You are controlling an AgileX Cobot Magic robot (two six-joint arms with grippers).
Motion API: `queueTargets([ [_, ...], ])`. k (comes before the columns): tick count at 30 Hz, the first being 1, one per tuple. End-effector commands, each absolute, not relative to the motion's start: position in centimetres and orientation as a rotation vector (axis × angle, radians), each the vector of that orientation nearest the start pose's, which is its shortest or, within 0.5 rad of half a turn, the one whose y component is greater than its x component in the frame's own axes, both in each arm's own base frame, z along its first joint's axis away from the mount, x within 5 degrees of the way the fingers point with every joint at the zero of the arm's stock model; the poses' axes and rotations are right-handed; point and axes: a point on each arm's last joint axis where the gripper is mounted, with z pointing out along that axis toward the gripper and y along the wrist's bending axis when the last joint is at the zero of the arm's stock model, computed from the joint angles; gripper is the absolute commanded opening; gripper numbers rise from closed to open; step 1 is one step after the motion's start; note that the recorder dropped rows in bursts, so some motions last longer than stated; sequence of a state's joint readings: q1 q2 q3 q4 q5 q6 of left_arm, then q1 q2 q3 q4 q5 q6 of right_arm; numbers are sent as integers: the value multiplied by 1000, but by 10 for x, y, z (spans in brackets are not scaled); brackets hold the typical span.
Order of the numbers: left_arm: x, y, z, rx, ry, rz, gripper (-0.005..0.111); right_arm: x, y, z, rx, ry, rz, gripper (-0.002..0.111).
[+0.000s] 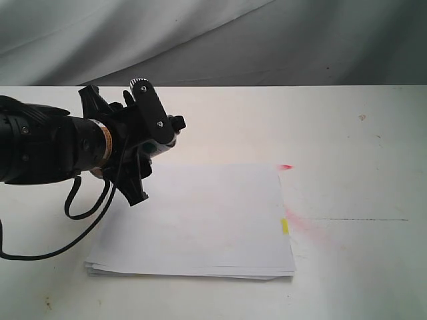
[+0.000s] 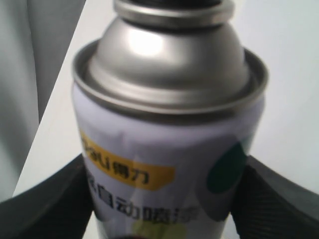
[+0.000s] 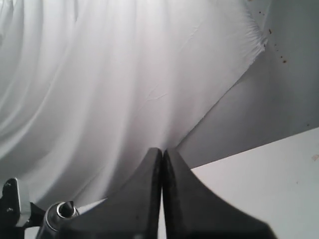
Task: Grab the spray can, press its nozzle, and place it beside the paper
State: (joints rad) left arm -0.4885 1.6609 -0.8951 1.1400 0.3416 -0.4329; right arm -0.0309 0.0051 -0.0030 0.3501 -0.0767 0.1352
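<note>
Spray can [image 2: 164,149] sits clamped in the left gripper [image 1: 155,139], tilted, its nozzle [image 1: 179,123] jutting beyond the gripper's tip; paper [image 1: 193,220] lies flat below and ahead of it. Right gripper [image 3: 162,199] is squeezed together on nothing.

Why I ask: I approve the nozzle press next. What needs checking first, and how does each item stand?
1. Grip: ok. The left gripper clamps the spray can, with fingers on both sides.
2. Can off the table: ok, as far as the exterior view shows.
3. Aim of the nozzle: cannot tell.
4. The right gripper at the nozzle: not ok. It is shut and away from the can.
5. Room beside the paper: ok, bare table with red marks.
</note>
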Motion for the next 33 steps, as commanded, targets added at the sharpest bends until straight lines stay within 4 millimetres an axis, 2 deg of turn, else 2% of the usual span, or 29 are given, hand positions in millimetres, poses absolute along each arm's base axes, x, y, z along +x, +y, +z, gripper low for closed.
queueTargets([
  [1,306,-133,200,1198,2057,459,0,55,-2,223,440,1398,433,0],
  [5,306,-133,200,1194,2060,456,0,54,2,243,418,1453,458,0],
  [8,306,-133,200,1194,2060,456,0,62,4,273,370,1533,419,0],
  [11,306,-133,200,1194,2060,456,0,79,6,308,283,1637,349,0],
  [19,306,-133,200,1192,2061,452,0,150,17,419,-78,1764,220,0],
  [23,306,-133,200,1192,2061,452,0,192,33,450,-324,1828,295,0],
  [27,306,-133,200,1192,2061,452,0,242,47,453,-497,1898,445,0],
  [30,306,-133,200,1192,2061,452,0,280,51,435,-539,1955,519,0],
  [33,306,-133,200,1192,2061,452,0,312,53,404,-564,2029,575,0],
])
